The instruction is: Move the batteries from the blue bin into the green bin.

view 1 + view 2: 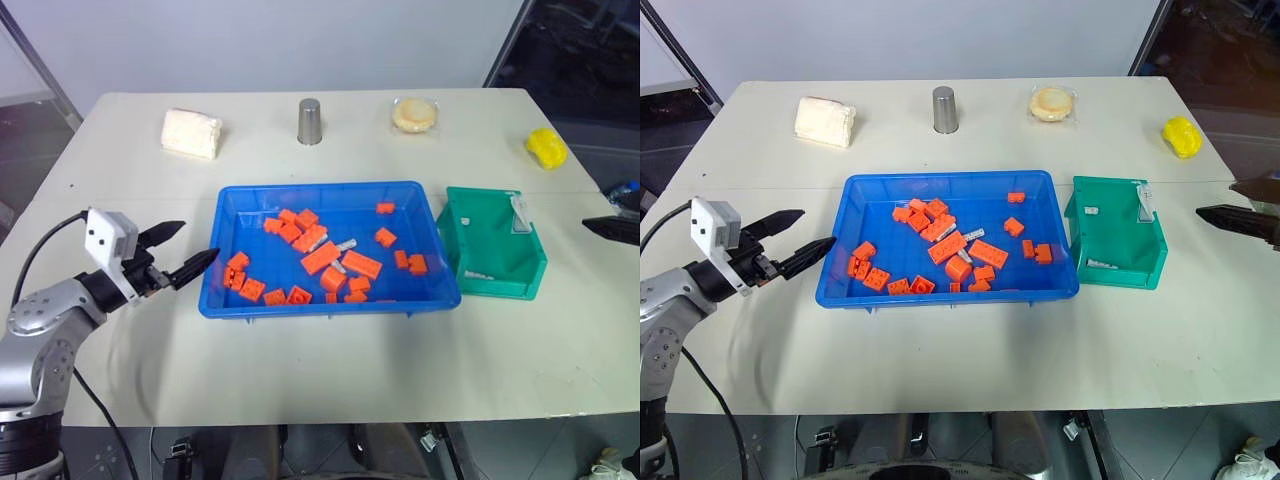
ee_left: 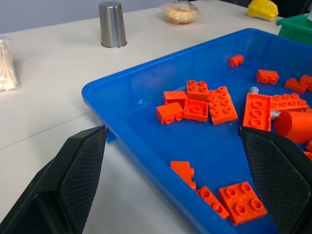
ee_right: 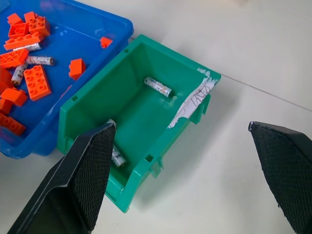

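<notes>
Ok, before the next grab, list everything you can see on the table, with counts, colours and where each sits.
Wide shallow blue plastic bin: one, table centre.
Orange plastic blocks: about twenty, scattered in the blue bin.
Silver-grey cylindrical batteries in the blue bin: at least three, among the blocks.
Small green plastic bin: one, white label, right of the blue bin.
Batteries in the green bin: two.
Grey metal cup: one, upside down, far edge.
White wrapped bundle: one, far left.
Clear-wrapped pale round item: one, far edge.
Yellow lumpy object: one, far right.
Left gripper: black fingers open, left of the blue bin.
Right gripper: open, right of the green bin.
</notes>
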Controlling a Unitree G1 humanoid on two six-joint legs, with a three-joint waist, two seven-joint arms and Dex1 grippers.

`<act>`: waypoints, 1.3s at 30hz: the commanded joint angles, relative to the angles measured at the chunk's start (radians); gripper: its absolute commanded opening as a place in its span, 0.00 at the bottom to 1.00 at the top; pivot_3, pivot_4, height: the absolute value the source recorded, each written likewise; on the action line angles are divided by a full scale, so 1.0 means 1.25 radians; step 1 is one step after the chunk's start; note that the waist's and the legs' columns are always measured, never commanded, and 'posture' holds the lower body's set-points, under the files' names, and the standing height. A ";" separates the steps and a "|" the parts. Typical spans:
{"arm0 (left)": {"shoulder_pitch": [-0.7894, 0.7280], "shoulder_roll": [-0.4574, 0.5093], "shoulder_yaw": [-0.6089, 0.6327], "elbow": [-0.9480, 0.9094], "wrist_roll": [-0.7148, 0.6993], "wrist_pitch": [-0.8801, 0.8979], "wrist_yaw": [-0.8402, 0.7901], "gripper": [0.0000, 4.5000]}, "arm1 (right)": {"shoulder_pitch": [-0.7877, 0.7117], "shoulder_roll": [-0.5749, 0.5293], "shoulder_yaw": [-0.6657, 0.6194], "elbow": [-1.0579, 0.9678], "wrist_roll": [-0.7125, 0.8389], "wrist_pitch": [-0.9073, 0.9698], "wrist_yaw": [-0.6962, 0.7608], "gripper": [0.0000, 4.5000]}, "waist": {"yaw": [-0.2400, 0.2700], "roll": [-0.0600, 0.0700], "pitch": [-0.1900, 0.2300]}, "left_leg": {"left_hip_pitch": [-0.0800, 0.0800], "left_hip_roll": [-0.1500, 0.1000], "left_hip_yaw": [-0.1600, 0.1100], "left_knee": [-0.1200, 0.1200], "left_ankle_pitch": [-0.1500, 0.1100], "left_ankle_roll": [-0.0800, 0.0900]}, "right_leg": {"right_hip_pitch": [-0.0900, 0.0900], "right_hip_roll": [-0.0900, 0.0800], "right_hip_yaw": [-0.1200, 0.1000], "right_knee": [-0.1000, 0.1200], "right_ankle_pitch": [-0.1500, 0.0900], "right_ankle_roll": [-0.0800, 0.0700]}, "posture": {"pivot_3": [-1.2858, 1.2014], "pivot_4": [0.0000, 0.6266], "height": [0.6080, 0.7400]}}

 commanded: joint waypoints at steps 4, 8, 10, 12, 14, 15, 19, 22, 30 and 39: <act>0.003 0.011 0.014 -0.018 0.002 -0.005 0.002 1.00 | -0.044 0.006 0.002 -0.007 0.004 -0.011 -0.013 1.00 | 0.000 0.000 0.000 | 0.000 0.000 0.000 0.000 0.000 0.000 | 0.000 0.000 0.000 0.000 0.000 0.000 | 0.52 0.24 1.00; 0.007 0.009 0.010 -0.022 0.007 -0.008 0.005 1.00 | -0.057 0.014 0.014 -0.012 0.003 -0.012 -0.019 1.00 | 0.000 0.000 0.000 | 0.000 0.000 0.000 0.000 0.000 0.000 | 0.000 0.000 0.000 0.000 0.000 0.000 | 0.52 0.24 1.00; 0.008 0.009 0.009 -0.021 0.008 -0.010 0.006 1.00 | -0.074 0.026 0.019 -0.024 0.007 -0.012 -0.033 1.00 | 0.000 0.000 0.000 | 0.000 0.000 0.000 0.000 0.000 0.000 | 0.000 0.000 0.000 0.000 0.000 0.000 | 0.52 0.24 1.00; 0.007 0.009 0.010 -0.018 0.011 -0.012 0.007 1.00 | -0.102 0.052 0.023 -0.052 0.024 0.008 -0.057 1.00 | 0.000 0.000 0.000 | 0.000 0.000 0.000 0.000 0.000 0.000 | 0.000 0.000 0.000 0.000 0.000 0.000 | 0.52 0.24 1.00; 0.005 0.010 0.010 -0.014 0.019 -0.017 0.008 1.00 | -0.128 0.083 0.043 -0.092 0.021 0.010 -0.091 1.00 | -0.002 0.000 0.000 | 0.000 0.000 0.000 0.000 0.000 0.000 | 0.000 0.000 0.000 0.000 0.000 0.000 | 0.52 0.24 1.00; 0.005 0.011 0.012 -0.012 0.021 -0.018 0.007 1.00 | -0.148 0.103 0.056 -0.118 0.020 0.018 -0.115 1.00 | -0.003 0.000 0.000 | 0.000 0.000 0.000 0.000 0.000 0.000 | 0.000 0.000 0.000 0.000 0.000 0.000 | 0.52 0.24 1.00; 0.007 0.014 0.021 -0.010 0.024 -0.017 0.007 1.00 | -0.264 0.223 0.105 -0.231 0.051 0.086 -0.228 1.00 | -0.005 0.000 0.000 | 0.000 0.000 0.000 0.000 0.000 0.000 | 0.000 0.000 0.000 0.001 0.000 0.000 | 0.52 0.24 1.00; 0.014 0.011 0.023 -0.019 0.024 -0.017 0.012 1.00 | -0.352 0.335 0.134 -0.293 0.084 0.165 -0.324 1.00 | -0.002 0.000 0.000 | 0.000 0.000 0.000 0.000 0.000 0.000 | -0.001 0.001 0.001 0.002 0.000 0.000 | 0.52 0.24 1.00; 0.063 0.054 0.046 -0.078 0.011 0.002 -0.013 1.00 | -0.462 0.629 0.223 -0.340 0.119 0.376 -0.564 1.00 | 0.000 -0.001 -0.001 | -0.003 0.000 -0.002 0.000 0.000 0.000 | -0.002 0.000 -0.001 0.002 0.000 0.000 | 0.52 0.24 1.00; 0.060 0.073 0.103 -0.157 -0.060 0.035 0.000 1.00 | -0.422 0.716 0.397 -0.285 0.042 0.358 -0.563 1.00 | -0.001 -0.001 0.000 | -0.003 0.000 -0.002 0.000 0.000 0.000 | -0.003 -0.001 -0.001 0.002 0.000 0.000 | 0.52 0.24 1.00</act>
